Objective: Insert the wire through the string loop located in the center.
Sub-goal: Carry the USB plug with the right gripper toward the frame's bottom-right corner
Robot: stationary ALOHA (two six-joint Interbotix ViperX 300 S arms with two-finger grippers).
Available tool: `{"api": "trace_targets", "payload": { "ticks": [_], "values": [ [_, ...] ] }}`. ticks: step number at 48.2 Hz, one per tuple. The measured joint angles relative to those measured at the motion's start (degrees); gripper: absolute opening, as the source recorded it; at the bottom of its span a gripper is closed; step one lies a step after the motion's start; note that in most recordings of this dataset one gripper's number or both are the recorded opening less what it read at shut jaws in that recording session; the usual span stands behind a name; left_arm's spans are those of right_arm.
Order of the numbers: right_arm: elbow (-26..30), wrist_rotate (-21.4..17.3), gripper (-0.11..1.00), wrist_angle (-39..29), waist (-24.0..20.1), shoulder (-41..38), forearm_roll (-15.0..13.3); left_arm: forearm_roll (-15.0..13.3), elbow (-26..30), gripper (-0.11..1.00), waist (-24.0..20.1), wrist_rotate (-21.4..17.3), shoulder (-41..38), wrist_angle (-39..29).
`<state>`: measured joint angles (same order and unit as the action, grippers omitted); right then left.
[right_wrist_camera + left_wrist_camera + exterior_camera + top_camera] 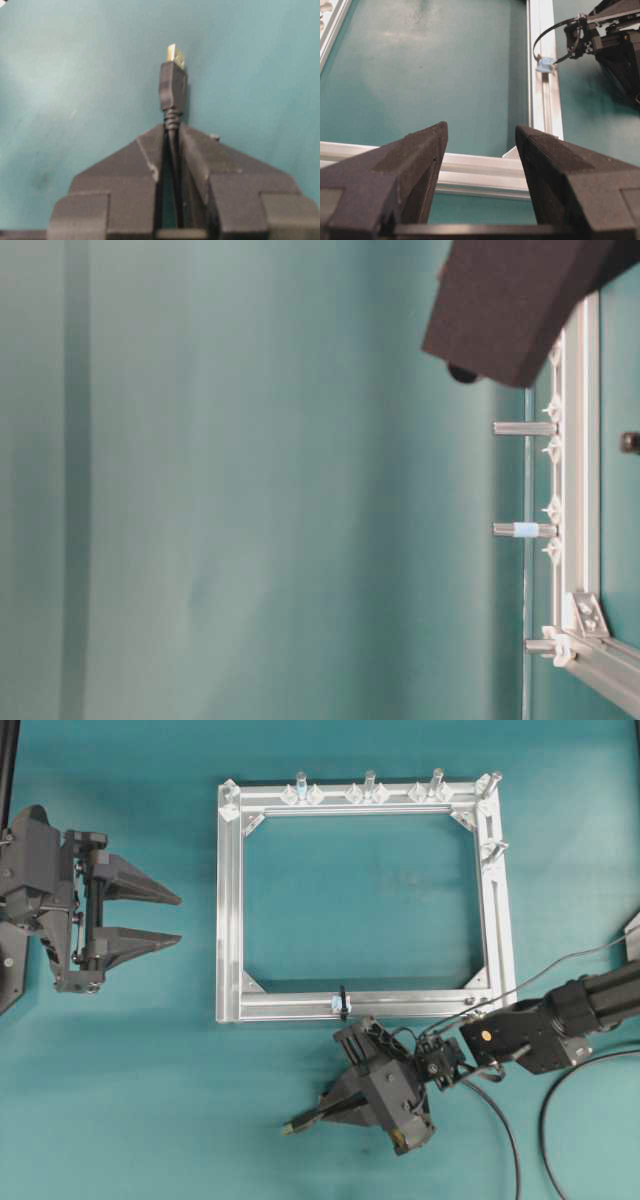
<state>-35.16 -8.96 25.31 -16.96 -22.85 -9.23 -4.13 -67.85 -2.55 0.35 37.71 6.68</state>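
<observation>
The wire's black plug (173,87) with its gold tip sticks out past my right gripper (171,131), which is shut on the thin cable just behind the plug. In the overhead view that gripper (322,1113) lies just below the silver frame's near bar, and the plug (297,1125) points left. The string loop (343,1001) circles the middle of that near bar, a little above the gripper. In the left wrist view the string loop (540,39) arches over the bar beside a blue tape tab. My left gripper (178,919) is open and empty, left of the frame (228,900).
Upright bolt pegs (369,782) stand along the frame's far bar and its right side. A thicker black cable (548,1100) curves on the table at the lower right. In the table-level view a dark gripper finger (520,300) hangs above the pegs (525,428).
</observation>
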Motion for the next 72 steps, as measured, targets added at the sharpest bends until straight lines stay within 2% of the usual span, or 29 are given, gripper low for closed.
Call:
{"api": "trace_targets", "payload": {
  "ticks": [29, 42, 58, 72],
  "values": [
    [-0.44, -0.09, 0.10, -1.14, 0.18, 1.41, 0.18, 0.00, 0.00, 0.59, 0.09, 0.00, 0.00, 0.00],
    [-2.64, 0.00, 0.10, -1.93, 0.70, 7.12, 0.18, 0.09, 0.09, 0.59, 0.00, 0.00, 0.00, 0.00],
    [-5.01, 0.18, 0.10, -6.68, 0.70, 15.73, 0.18, 0.09, 0.00, 0.59, 0.09, 0.00, 0.09, -0.09],
    [-5.98, 0.26, 0.10, -8.79, 0.70, 19.16, 0.18, 0.09, 0.00, 0.59, 0.09, 0.00, 0.18, 0.00]
  ]
}}
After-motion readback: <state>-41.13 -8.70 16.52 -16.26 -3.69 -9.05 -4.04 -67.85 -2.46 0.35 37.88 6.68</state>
